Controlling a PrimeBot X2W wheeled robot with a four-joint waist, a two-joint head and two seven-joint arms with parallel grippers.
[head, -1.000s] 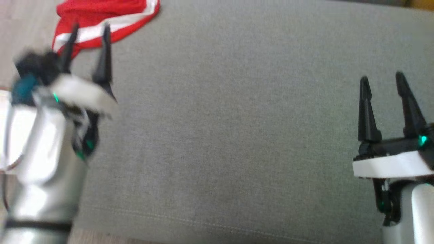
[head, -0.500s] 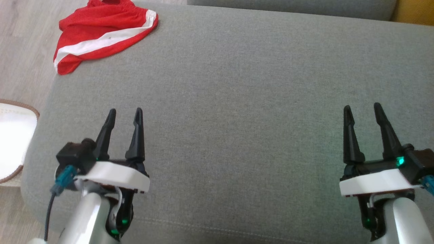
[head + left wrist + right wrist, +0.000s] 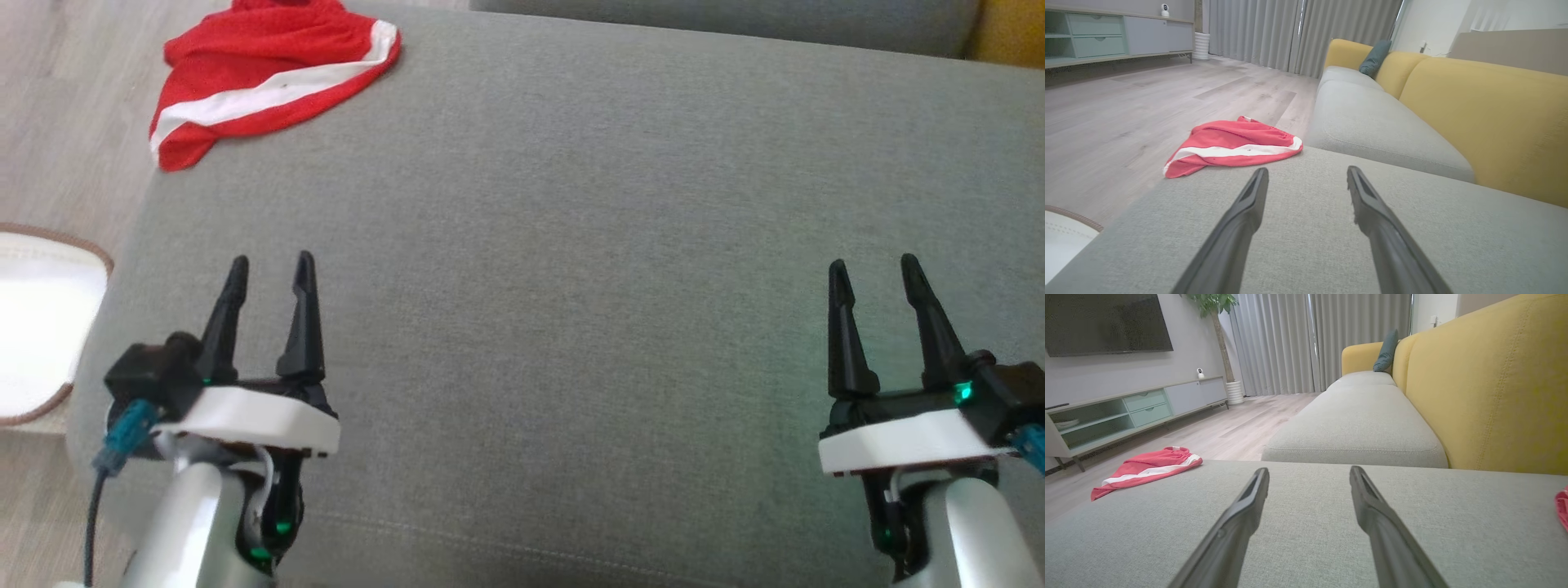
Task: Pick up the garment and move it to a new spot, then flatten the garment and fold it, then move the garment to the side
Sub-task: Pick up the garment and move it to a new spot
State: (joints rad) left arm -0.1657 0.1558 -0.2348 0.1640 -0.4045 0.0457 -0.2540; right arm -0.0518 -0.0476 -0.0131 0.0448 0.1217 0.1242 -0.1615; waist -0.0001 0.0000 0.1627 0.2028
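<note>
The garment (image 3: 269, 77), a crumpled red jersey with a white stripe, lies at the far left corner of the grey sofa cushion (image 3: 571, 245). Its left end reaches past the cushion's edge, over the wooden floor (image 3: 65, 122). The left pincer (image 3: 271, 265) hangs over the near left of the cushion, fingers spread and empty, well apart from the garment. The right pincer (image 3: 873, 268) hangs over the near right, likewise spread, pinching nothing.

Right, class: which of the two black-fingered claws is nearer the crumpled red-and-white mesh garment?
The left claw: the red-and-white mesh garment lies ahead of it at the grey fabric cushion's left edge; the right claw sits opposite.
</note>
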